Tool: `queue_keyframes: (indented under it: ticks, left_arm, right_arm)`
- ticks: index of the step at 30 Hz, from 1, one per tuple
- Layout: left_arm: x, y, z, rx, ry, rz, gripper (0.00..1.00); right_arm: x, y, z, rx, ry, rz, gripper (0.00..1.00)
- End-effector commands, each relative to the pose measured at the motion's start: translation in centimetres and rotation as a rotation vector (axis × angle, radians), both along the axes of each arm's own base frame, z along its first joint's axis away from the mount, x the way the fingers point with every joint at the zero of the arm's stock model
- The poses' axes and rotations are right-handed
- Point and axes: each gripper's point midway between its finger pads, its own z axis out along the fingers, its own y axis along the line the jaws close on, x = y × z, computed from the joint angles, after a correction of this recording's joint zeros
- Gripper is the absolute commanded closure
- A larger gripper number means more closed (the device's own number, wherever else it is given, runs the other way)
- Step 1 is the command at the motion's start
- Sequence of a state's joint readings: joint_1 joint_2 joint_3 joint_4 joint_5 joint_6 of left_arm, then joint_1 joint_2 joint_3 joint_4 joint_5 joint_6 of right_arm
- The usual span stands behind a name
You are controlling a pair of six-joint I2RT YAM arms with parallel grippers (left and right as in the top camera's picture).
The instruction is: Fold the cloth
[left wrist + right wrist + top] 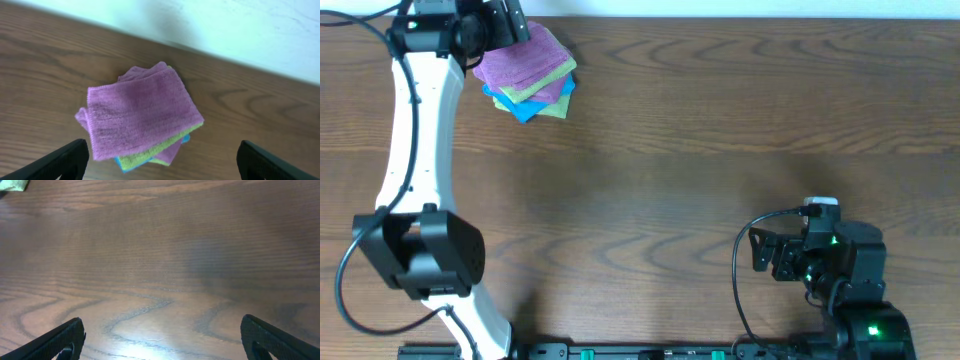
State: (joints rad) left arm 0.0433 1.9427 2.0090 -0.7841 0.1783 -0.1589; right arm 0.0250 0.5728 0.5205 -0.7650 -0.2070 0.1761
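One folded lilac cloth (140, 115) atop two lime-green cloths, another lilac cloth and one blue cloth (525, 113), piled on table (160, 255). Left gripper (162, 160), right gripper (162, 336): spread wide, holding nothing.

I'm watching this through three cameras. The overhead one is hanging well above the table (720, 130) and looking straight down, with the arm bases sitting along 6 o'clock. The left wrist cam is riding close over the pile of cloths (150, 157), tilting down and forward. So the lilac cloth (140, 112) is filling the middle, the wall (225, 25) is showing at 12 o'clock, and the left gripper (163, 145) is poking its fingers in at 7 and 5. Overhead is sharing that pile, up at 11 o'clock. The right wrist cam is sitting low over bare wood, with the right gripper (162, 320) framing it the same way. It's catching a lime-green scrap (12, 184) at 11 o'clock, and I can't tell what that is.
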Motion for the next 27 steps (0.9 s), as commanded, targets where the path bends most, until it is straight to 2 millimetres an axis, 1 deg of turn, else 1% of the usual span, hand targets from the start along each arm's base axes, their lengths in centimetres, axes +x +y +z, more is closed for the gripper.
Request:
queue_keyframes:
  ticks: [1,3,5,7,9,12,16,21,24,27]
  left_arm:
    - [-1.0,0.2,3.6,0.032,-0.067,-0.014,0.04]
    - [-1.3,0.5,4.4,0.049,-0.083,0.002,0.04]
    - [-1.6,1.4,5.2,0.081,-0.100,0.036,0.04]
    - [-2.0,1.4,5.9,0.085,-0.110,0.038,0.05]
    - [-2.6,1.4,6.1,0.102,-0.102,0.023,0.05]
    - [-4.8,1.3,5.1,0.097,-0.016,0.016,0.04]
    - [-8.2,1.5,3.1,0.110,0.138,0.024,0.04]
    - [-11.0,1.3,1.6,0.116,0.260,-0.008,0.04]
    - [-12.2,1.0,1.4,0.111,0.298,-0.031,0.04]
    - [-13.5,0.9,2.1,0.115,0.296,-0.042,0.04]
  right_arm:
    - [0.0,-0.3,-0.1,0.001,0.001,-0.020,0.01]
    - [0.0,-0.3,-0.1,0.000,0.001,-0.020,0.01]
    - [0.0,-0.3,-0.1,0.000,0.001,-0.020,0.01]
    - [0.0,-0.3,-0.1,0.001,0.001,-0.020,0.01]
    - [0.0,-0.3,-0.1,0.000,0.001,-0.020,0.01]
    - [0.0,-0.3,-0.1,0.000,0.001,-0.020,0.01]
    - [0.0,-0.3,-0.1,0.000,0.001,-0.020,0.01]
    - [0.0,-0.3,-0.1,0.000,0.001,-0.020,0.01]
    - [0.0,-0.3,-0.1,0.000,0.001,-0.020,0.01]
    - [0.0,-0.3,-0.1,0.000,0.001,-0.020,0.01]
